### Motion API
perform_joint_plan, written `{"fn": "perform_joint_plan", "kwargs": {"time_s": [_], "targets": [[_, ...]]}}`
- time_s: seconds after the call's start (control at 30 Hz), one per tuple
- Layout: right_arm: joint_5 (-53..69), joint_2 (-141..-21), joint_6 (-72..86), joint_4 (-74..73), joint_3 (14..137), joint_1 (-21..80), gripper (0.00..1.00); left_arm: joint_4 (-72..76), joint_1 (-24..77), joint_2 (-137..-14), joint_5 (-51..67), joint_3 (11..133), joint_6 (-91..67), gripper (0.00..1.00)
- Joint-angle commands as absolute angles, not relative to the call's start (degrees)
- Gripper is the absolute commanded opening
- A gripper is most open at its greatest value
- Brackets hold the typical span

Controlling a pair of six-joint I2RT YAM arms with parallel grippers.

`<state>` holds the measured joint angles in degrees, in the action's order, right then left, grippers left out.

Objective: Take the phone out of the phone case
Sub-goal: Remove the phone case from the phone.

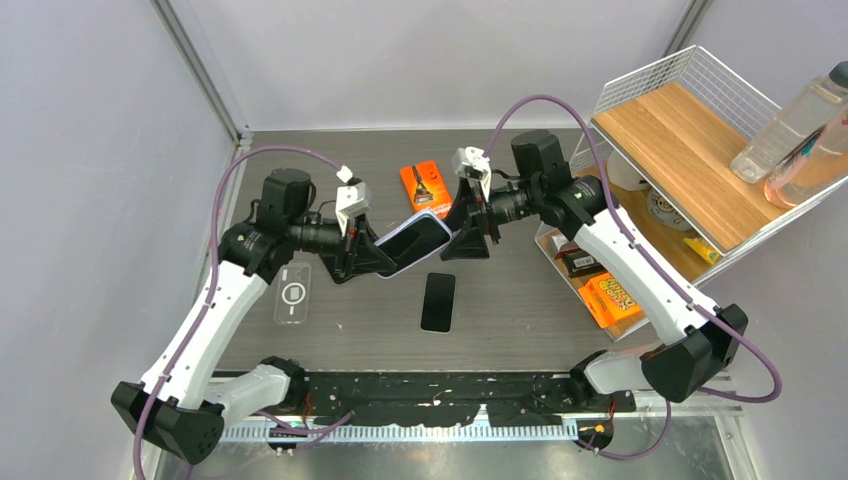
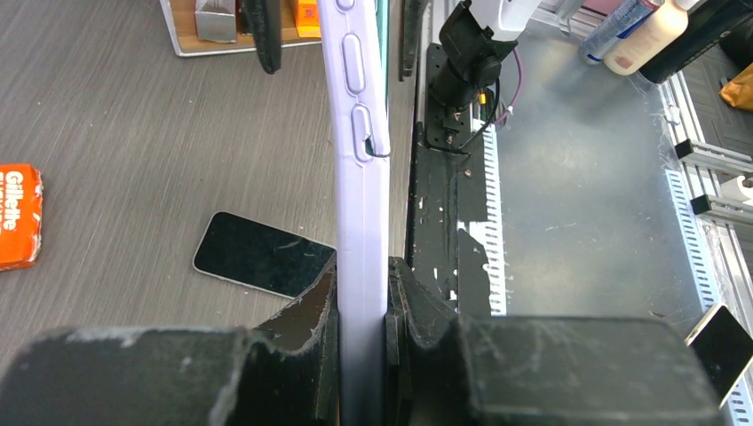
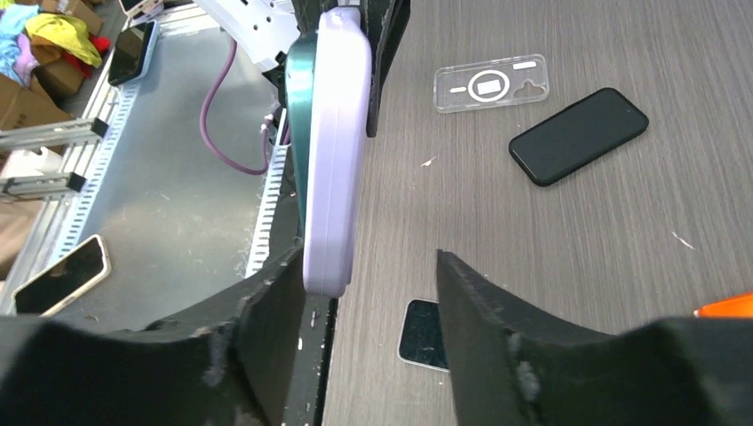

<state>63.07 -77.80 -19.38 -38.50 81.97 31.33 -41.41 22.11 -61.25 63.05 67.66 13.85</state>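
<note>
The lilac phone case (image 1: 405, 245) is held in the air between both arms, above the table's middle. It shows edge-on in the left wrist view (image 2: 360, 177) and in the right wrist view (image 3: 337, 151). A teal phone edge (image 3: 297, 115) sits inside it. My left gripper (image 1: 375, 258) is shut on the case's near end (image 2: 362, 302). My right gripper (image 1: 462, 232) is open; the case's far end lies between its fingers, against one finger (image 3: 275, 293), with a wide gap to the other (image 3: 479, 302).
A bare black phone (image 1: 438, 301) lies on the table below the case. A clear case (image 1: 293, 293) lies at the left, with another dark phone (image 3: 577, 135) near it. An orange Gillette box (image 1: 423, 185) lies behind. A wire shelf (image 1: 690, 140) with bottles (image 1: 800, 120) stands right.
</note>
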Motion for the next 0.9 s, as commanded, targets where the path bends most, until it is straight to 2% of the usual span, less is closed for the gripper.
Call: {"fn": "perform_joint_plan", "kwargs": {"time_s": [0.0,0.13,0.2,0.27,0.53,0.7,0.87], "targets": [[64.37,-78.62,-19.61,-37.73,85.13,32.09,0.55,-35.51,22.14,-60.61,65.42,67.31,12.80,0.00],[65.00,-79.04,-21.01,-39.09,85.37,32.45,0.23,-34.41,22.15,-60.35,65.84,67.15,11.69,0.00],[65.03,-78.97,-24.78,-41.38,85.78,32.65,0.12,-33.84,22.15,-60.32,66.49,67.10,11.17,0.00],[65.08,-78.63,-28.53,-44.09,86.37,32.88,0.06,-33.31,22.15,-60.29,67.71,66.91,10.98,0.00],[65.30,-77.77,-49.62,-58.17,89.83,33.84,0.05,-34.70,22.43,-59.04,76.36,63.85,16.10,0.00],[63.29,-81.25,-64.70,-71.68,95.87,35.76,0.05,-50.37,24.96,-58.59,78.30,64.23,34.51,0.00],[61.76,-82.97,-70.24,-75.96,98.22,37.92,0.05,-63.44,30.51,-60.02,74.90,66.13,47.28,0.00]]}}
